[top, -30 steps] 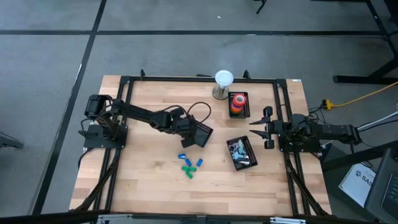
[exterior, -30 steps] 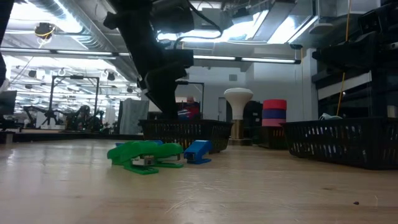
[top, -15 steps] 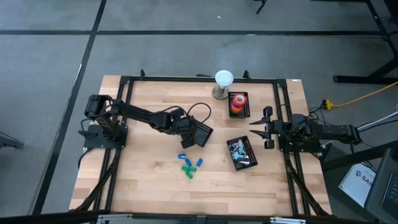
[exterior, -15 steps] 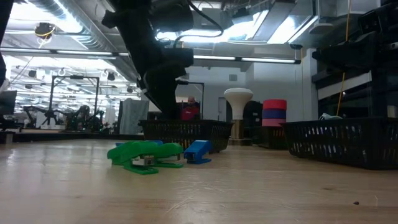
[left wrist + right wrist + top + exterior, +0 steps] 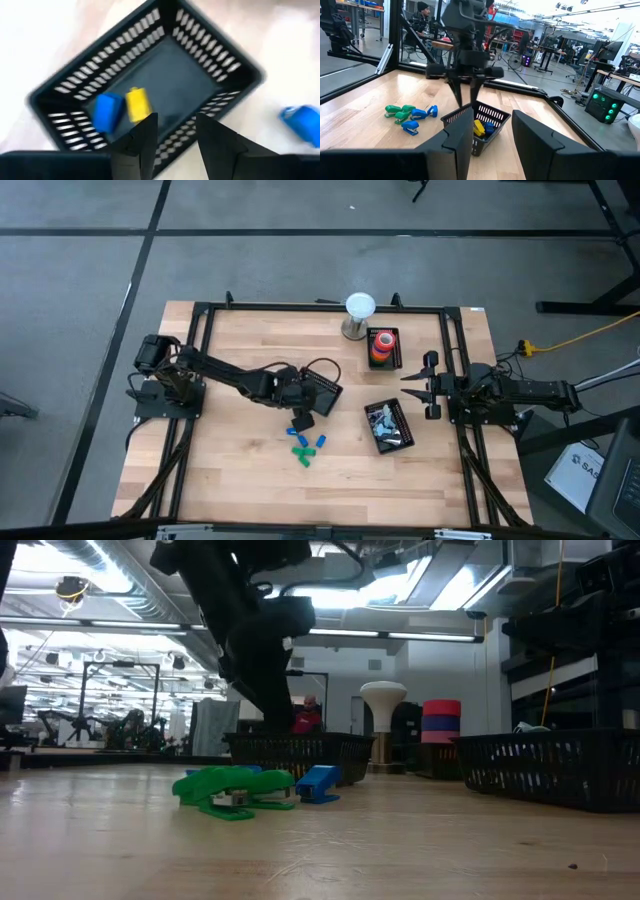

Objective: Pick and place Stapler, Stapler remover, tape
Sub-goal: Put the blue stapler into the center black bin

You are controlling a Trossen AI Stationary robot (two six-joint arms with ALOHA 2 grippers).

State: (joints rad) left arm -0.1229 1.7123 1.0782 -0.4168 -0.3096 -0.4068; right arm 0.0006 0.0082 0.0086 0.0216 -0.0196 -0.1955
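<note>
Several small green and blue staplers (image 5: 304, 446) lie in a cluster on the wooden table; they also show in the low view (image 5: 232, 790) and the right wrist view (image 5: 408, 114). A black mesh basket (image 5: 328, 393) beside them holds a blue item (image 5: 107, 111) and a yellow item (image 5: 138, 104). My left gripper (image 5: 302, 418) hangs open and empty over the basket's near rim (image 5: 172, 145), fingers pointing down. The tape rolls (image 5: 381, 343) are stacked in a small basket at the far side. My right gripper (image 5: 425, 386) waits open at the table's right.
A second black basket (image 5: 388, 426) with small metal-looking items lies right of the staplers. A white mushroom-shaped stand (image 5: 359, 308) is at the far edge next to the tape. A black frame rail (image 5: 320, 308) runs round the table. A person (image 5: 422, 10) sits beyond the table.
My left gripper has moved a little toward the table's near edge, from over the basket toward the cluster of staplers. Nothing on the table has moved.
</note>
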